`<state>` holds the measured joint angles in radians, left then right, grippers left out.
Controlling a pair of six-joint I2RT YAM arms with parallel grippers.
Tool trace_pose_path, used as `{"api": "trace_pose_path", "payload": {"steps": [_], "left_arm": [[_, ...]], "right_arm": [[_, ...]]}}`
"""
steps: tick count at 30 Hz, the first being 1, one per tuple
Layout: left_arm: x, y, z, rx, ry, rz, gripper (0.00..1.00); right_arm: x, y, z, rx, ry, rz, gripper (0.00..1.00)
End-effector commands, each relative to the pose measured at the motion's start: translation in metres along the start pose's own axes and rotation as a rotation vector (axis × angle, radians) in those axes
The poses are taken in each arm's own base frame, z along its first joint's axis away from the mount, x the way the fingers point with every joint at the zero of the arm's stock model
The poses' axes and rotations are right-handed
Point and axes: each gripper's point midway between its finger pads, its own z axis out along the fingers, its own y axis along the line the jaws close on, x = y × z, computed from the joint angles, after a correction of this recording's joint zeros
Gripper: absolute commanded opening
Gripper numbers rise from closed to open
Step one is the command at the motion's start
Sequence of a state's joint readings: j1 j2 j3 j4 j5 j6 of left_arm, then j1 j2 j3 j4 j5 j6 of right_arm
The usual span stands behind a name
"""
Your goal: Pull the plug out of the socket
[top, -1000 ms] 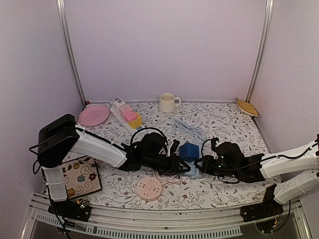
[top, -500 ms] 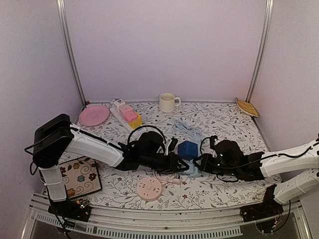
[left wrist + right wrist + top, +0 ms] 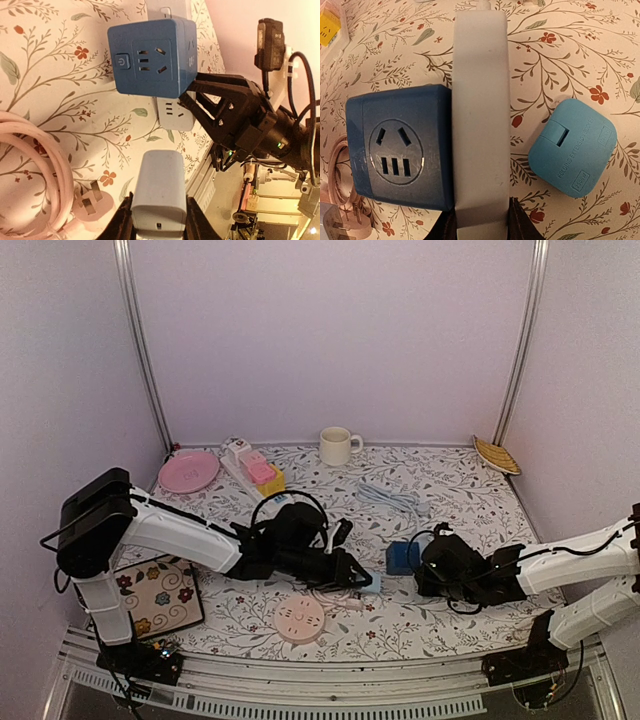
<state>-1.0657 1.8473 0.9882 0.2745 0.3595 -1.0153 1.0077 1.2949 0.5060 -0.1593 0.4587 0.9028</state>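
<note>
**While Both Grippers Clamp, Plug and Socket Stand Apart**

Because bare flowered cloth (image 3: 60, 125) shows between them in the left wrist view, the pale blue plug (image 3: 157, 185) looks fully out of the white power strip (image 3: 480, 100). The left gripper (image 3: 159, 216) is clenched on the plug's near end. It holds the plug low over the table, toward the front middle, just beside a pink cable (image 3: 65, 180). The right gripper (image 3: 481, 220) is clamped across one end of the strip, and a blue cube socket (image 3: 400, 150) is pressed against the strip's side. Whether the strip rests on the cloth or hangs just above it, I cannot tell. Next to the cube, a socket face (image 3: 172, 114) on the strip shows its slots uncovered. That is probably where the plug sat, though the pictures do not prove it.

By my reading, the pulling step is at its end and the task is as good as done. The next move calls for little. Hold the two parts well apart so the pins cannot meet the slots. Lower the plug onto open cloth, clear of the pink cable, and loosen the fingers only once it rests.
</note>
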Motion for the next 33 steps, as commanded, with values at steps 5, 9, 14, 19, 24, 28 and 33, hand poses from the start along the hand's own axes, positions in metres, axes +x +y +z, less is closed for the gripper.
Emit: {"api": "trace_pose_path", "payload": {"steps": [5, 9, 14, 19, 24, 28, 33], "left_arm": [[-0.020, 0.015, -0.028, -0.074, -0.072, 0.026, 0.00], [-0.038, 0.050, -0.055, -0.173, -0.137, 0.009, 0.00], [-0.060, 0.093, -0.092, -0.277, -0.216, -0.025, 0.00], [-0.071, 0.117, -0.109, -0.337, -0.236, -0.035, 0.01], [-0.074, 0.133, -0.112, -0.373, -0.237, -0.046, 0.06], [-0.069, 0.144, -0.111, -0.390, -0.226, -0.060, 0.11], [-0.065, 0.151, -0.111, -0.405, -0.224, -0.067, 0.19]], "right_arm": [[-0.026, 0.023, -0.011, -0.066, -0.074, 0.023, 0.04], [-0.026, 0.032, -0.015, -0.117, -0.062, 0.027, 0.04], [-0.028, 0.044, -0.019, -0.169, -0.046, 0.024, 0.04], [-0.024, 0.059, -0.017, -0.220, -0.012, 0.014, 0.04], [-0.021, 0.074, -0.018, -0.279, 0.013, 0.013, 0.04], [-0.019, 0.078, -0.017, -0.292, 0.021, 0.012, 0.04], [-0.019, 0.081, -0.019, -0.305, 0.023, 0.013, 0.04]]}}
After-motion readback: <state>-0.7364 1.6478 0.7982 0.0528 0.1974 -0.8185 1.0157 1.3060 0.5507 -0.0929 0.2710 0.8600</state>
